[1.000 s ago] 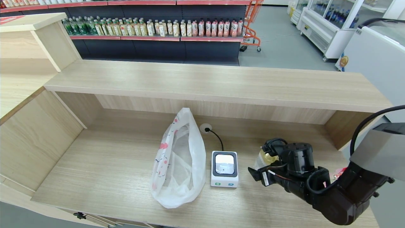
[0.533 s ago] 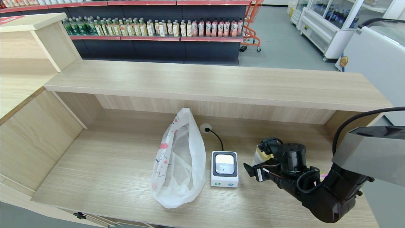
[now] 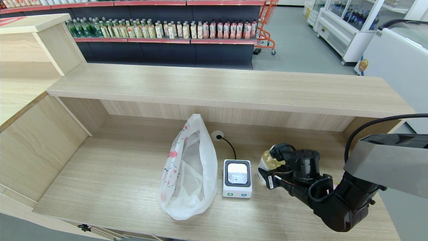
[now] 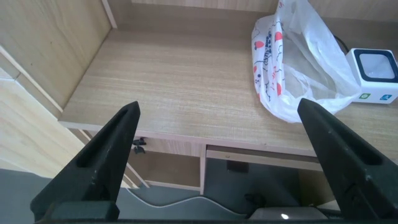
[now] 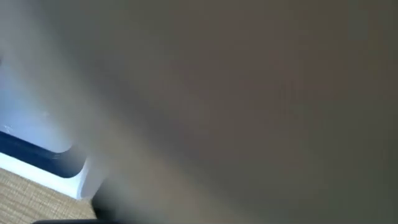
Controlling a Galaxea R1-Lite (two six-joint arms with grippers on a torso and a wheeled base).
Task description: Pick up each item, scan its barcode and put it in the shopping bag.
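Scanning step, item one.

- Bottle (image 3: pixel 265 161): yellowish contents, pale label; resting on the counter (image 3: pixel 117 180) toward its right end, just beside the right edge of the scanner (image 3: pixel 237 178) but not over its window.
- Right gripper (image 3: pixel 272 166): fingers closing on either side of the bottle, as far as the head view shows.
- Left gripper (image 4: pixel 219 111): fingers spread wide, nothing between them; hangs off the counter's near edge, toward the left.
- Scanner: white box, dark-framed window facing up, mid-counter; cable (image 3: pixel 229 144) runs to a hole near the back edge.
- Shopping bag (image 3: pixel 189 170): thin white plastic with red print, mouth agape, just beside the scanner's left edge.

Judgement: pick-up under way, scan not yet made. Next move calls for carrying the bottle over the window with the barcode turned down toward the glass; which face bears the barcode cannot be told. Bagging comes after.
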